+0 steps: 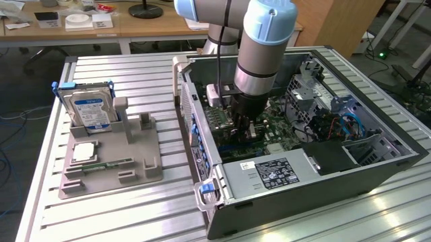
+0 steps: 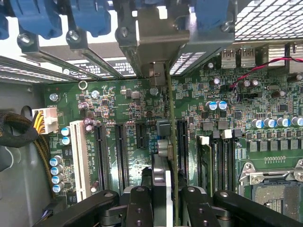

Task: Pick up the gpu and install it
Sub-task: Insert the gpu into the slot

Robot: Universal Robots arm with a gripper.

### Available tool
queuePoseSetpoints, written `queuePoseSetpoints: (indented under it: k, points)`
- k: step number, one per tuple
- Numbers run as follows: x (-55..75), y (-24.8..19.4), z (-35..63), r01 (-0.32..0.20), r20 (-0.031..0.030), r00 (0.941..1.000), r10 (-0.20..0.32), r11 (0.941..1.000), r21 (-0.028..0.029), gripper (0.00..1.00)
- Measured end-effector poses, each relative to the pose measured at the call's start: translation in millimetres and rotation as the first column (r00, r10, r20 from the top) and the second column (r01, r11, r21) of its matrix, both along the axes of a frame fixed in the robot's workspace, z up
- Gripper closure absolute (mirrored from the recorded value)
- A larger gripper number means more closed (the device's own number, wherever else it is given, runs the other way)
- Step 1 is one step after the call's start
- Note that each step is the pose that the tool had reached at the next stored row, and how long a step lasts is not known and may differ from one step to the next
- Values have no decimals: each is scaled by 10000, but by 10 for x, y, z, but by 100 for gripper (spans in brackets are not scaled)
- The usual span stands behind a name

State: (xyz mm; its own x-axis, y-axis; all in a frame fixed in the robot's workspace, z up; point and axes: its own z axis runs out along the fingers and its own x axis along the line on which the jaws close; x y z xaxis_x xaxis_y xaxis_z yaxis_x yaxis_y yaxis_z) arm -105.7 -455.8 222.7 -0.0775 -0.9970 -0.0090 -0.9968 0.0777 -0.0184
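Note:
In the wrist view the gpu (image 2: 170, 137) shows edge-on as a thin green card. It stands upright over the green motherboard (image 2: 118, 104), with its silver end bracket (image 2: 158, 42) against the case's rear slot openings. My gripper (image 2: 166, 194) is shut on the card's near end, a black finger (image 2: 141, 203) on either side. The card's lower edge runs along a long black expansion slot (image 2: 182, 142); whether it is seated I cannot tell. In the exterior view the gripper (image 1: 244, 132) reaches down inside the open computer case (image 1: 303, 186), and the arm hides most of the card.
Blue slot latches (image 2: 90, 19) line the case's rear wall. Further black slots (image 2: 100, 151), a white slot (image 2: 79, 156) and memory slots (image 2: 222, 161) surround the card. Outside the case, a grey fixture (image 1: 145, 171) holds a hard drive (image 1: 91, 108) and a narrow memory stick (image 1: 108, 165).

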Motion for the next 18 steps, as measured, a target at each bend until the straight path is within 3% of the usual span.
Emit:
queuePoseSetpoints:
  k: [18]
  points:
    - [0, -10, 4, 0, -1, 10000, 0, 10000, -4, 72]
